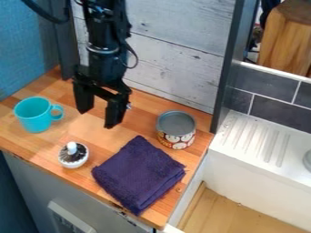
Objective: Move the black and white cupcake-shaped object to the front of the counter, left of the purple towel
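Pincer (98,117) fingers hang apart, empty, above the worktop (98,136). From it, the blue mug (37,121) is left, handle facing it; the small white pot (74,165) (dark inside) nearer the camera; the folded purple cloth (139,175) front-right; the tin (176,139) right.

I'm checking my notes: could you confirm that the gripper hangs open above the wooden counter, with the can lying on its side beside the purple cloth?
Not quite: the camera view shows the can upright, not on its side, beside the purple cloth. The gripper does hang open above the wooden counter.
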Robot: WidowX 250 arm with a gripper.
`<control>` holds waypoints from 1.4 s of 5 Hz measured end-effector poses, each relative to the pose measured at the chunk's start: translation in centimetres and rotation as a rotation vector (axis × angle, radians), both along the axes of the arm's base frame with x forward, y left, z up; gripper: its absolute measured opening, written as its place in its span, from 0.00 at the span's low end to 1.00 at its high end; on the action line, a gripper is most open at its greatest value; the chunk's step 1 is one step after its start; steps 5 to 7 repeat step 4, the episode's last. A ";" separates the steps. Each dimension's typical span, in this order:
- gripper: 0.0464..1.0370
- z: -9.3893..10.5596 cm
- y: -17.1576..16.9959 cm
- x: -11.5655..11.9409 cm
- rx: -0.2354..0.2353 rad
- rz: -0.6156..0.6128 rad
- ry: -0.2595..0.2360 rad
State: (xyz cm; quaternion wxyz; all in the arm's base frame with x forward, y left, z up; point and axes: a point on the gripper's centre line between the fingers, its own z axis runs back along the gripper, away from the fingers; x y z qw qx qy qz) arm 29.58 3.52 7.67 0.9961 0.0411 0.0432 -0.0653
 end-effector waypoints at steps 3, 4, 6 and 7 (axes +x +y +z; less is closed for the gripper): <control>0.97 2.9 7.3 -0.1 0.101 0.181 -0.028; 0.97 1.5 8.5 0.3 0.126 0.204 0.033; 0.97 1.5 8.5 0.3 0.126 0.204 0.033; 0.97 1.5 8.5 0.3 0.126 0.204 0.033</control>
